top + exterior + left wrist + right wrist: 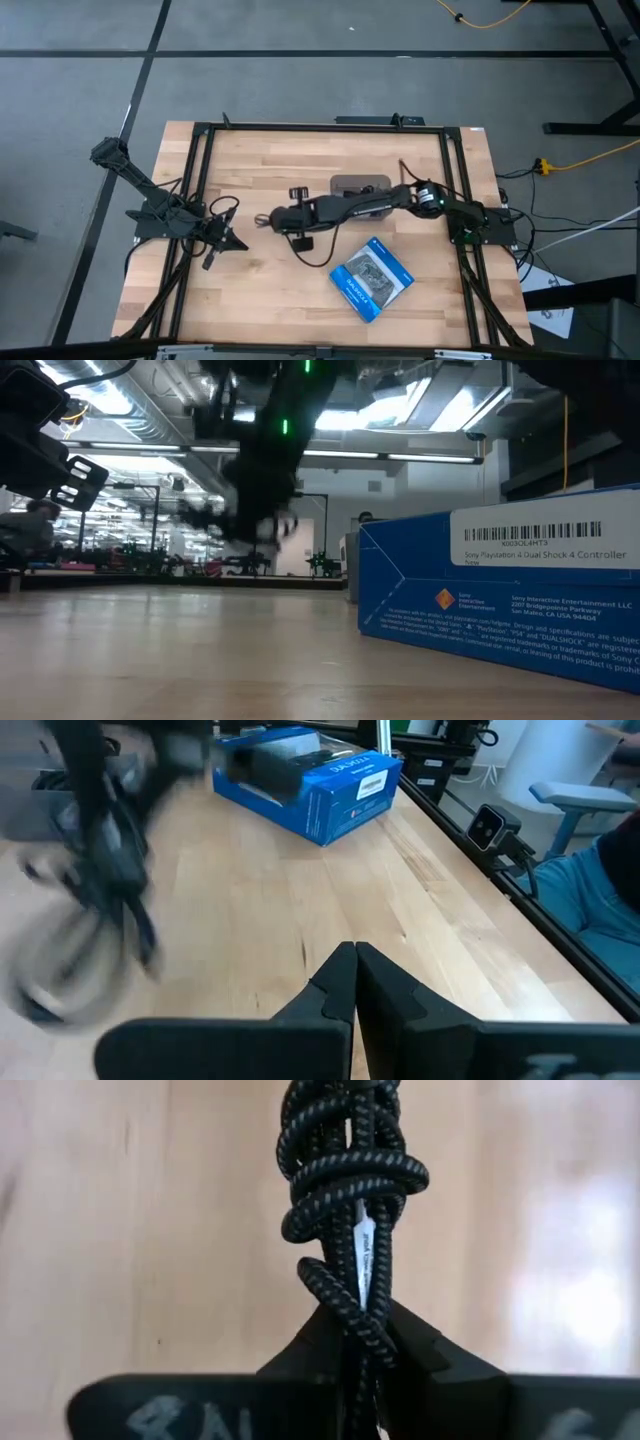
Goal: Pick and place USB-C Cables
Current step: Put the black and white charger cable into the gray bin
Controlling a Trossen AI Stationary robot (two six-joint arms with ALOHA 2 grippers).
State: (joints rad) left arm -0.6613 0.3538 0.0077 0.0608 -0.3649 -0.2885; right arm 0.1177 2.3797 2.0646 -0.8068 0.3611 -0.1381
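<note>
A bundle of black braided USB-C cable (350, 1170) with a small white tag is in my right gripper (365, 1330), which is shut on it. In the high view my right gripper (268, 218) reaches over the table's middle, left of the blue packet (372, 278). In the low view the bundle (262, 525) shows as a dark blur above the tabletop. The left wrist view shows the same bundle (100, 880), also blurred. My left gripper (355, 975) is shut and holds nothing; it waits at the table's left side (228, 238). My right gripper pinches the cable bundle between its two fingers at the bundle's lower strands (352, 1315), beside the white tag. The fingers come from the table's right side and point toward its left. The coiled part extends out past the fingertips, and the bundle is lifted clear of the table.
The blue printed packet (310, 780) lies flat on the near right part of the table. A grey open bin sits under my right arm. Black frame rails (200, 180) run along the table's sides. Bare wood lies between the two grippers.
</note>
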